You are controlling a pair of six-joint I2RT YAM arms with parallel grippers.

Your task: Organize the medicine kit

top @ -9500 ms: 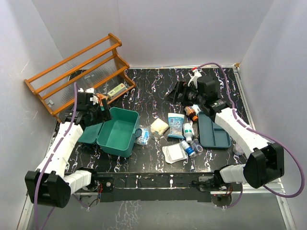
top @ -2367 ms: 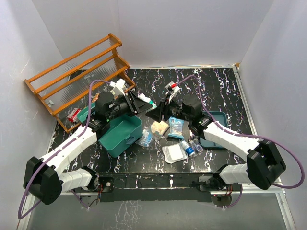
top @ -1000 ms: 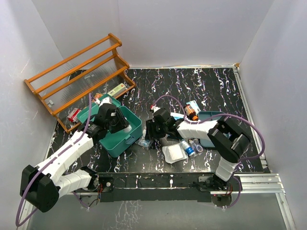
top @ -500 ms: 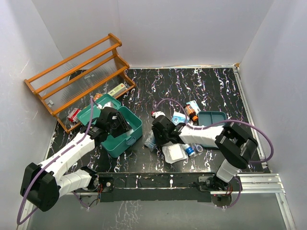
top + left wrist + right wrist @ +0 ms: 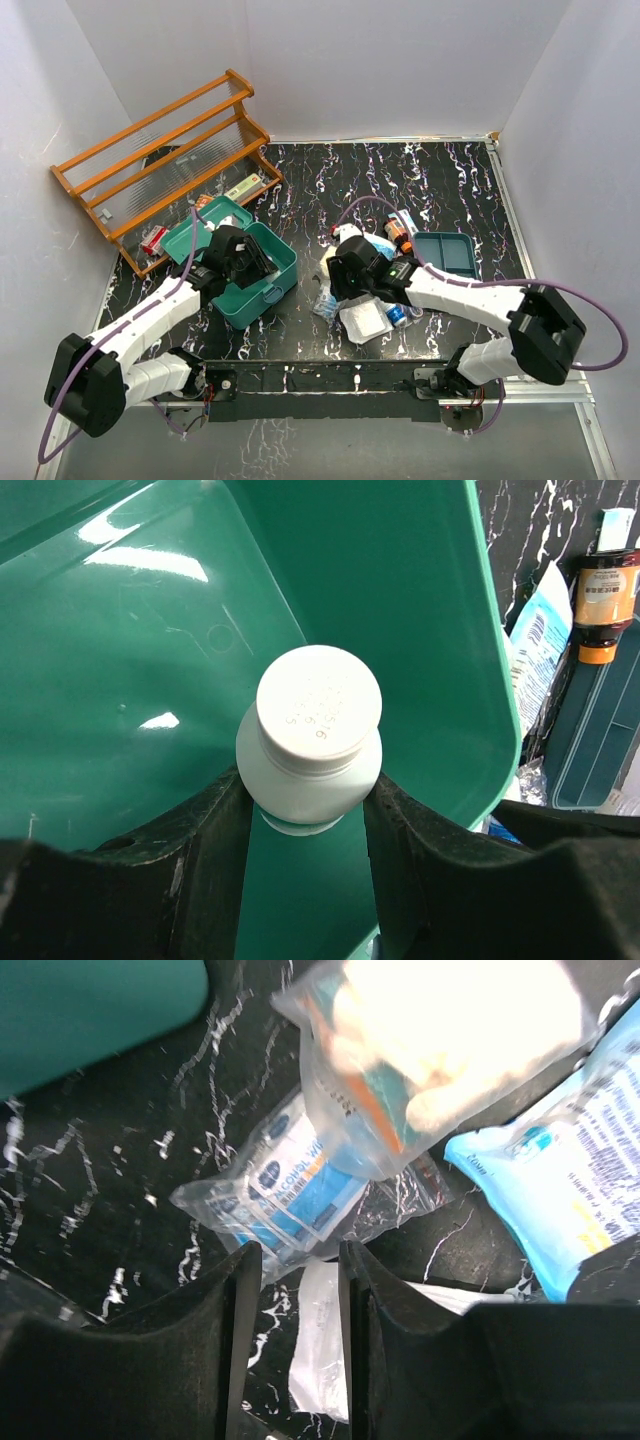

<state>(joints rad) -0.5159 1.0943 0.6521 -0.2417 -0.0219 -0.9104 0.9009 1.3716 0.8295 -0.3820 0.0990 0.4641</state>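
Between my left gripper tips I'm clamping a bottle inside the kit to drop; right gripper narrow, grip unclear.

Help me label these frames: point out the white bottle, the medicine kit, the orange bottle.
white bottle (image 5: 318, 702), left wrist view, its cap
medicine kit (image 5: 400, 600), left wrist view, bare inner wall
orange bottle (image 5: 604, 586), left wrist view, its label

You're looking at a black marbled table: wooden rack at ten o'clock, open medicine kit at eight, flat teal tray at three. Near centre lie a clear wipes bag, blue pouch, white packet and orange bottle.
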